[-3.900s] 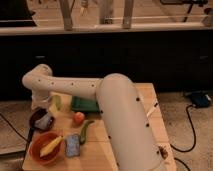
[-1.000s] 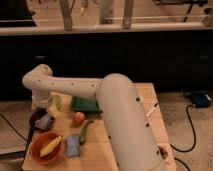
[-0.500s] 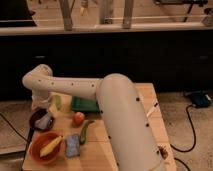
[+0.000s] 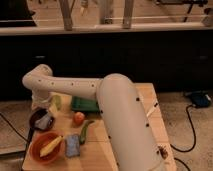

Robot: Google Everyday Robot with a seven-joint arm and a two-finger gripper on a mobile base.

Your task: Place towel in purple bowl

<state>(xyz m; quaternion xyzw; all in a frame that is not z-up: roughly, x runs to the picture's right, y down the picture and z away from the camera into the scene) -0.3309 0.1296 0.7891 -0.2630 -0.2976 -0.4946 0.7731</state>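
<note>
The gripper hangs over the purple bowl at nine o'clock (towel seemingly inside already); lift straight up.

Wooden table carries: dark purple bowl at 9 o'clock edge, gripper just above it at 10 o'clock. Orange bowl at 7 o'clock. Blue sponge beside it. Green chili near centre. Red-orange fruit just above. Green tray at 12 o'clock.
</note>
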